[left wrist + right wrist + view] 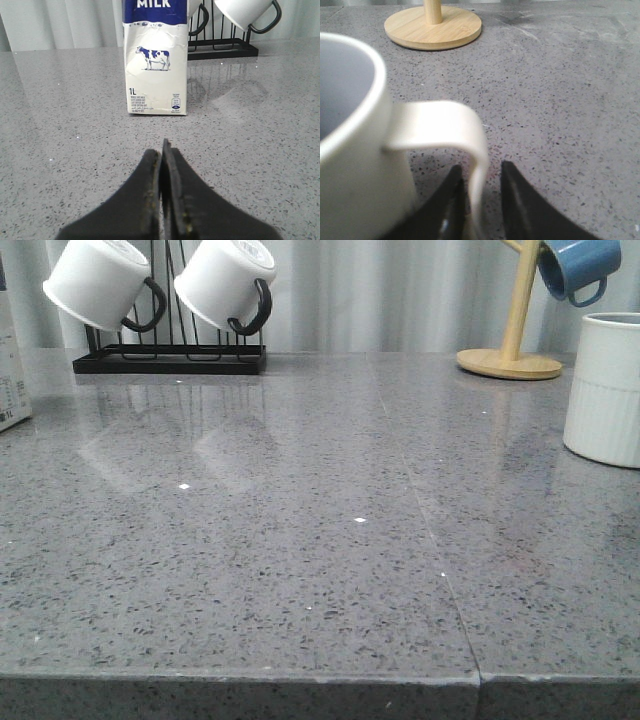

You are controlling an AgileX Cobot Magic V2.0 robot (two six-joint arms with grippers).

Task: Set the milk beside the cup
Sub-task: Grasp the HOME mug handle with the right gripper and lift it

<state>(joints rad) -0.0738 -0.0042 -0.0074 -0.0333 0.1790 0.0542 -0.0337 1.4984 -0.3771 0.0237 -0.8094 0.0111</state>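
The milk [156, 60], a white carton with a blue top and a cow picture, stands upright on the grey counter. In the front view only a sliver of the milk [10, 370] shows at the far left edge. My left gripper [162, 150] is shut and empty, a short way in front of the carton. The cup [605, 390], off-white with a ribbed lower half, stands at the far right. In the right wrist view the cup [350, 150] is very close. My right gripper [481, 172] is open, its fingers on either side of the cup's handle [445, 122]. Neither gripper shows in the front view.
A black rack [170, 362] with two white black-handled mugs [100, 280] stands at the back left. A wooden mug tree [510, 363] with a blue mug [578, 265] stands at the back right. A seam [430, 530] runs across the counter.
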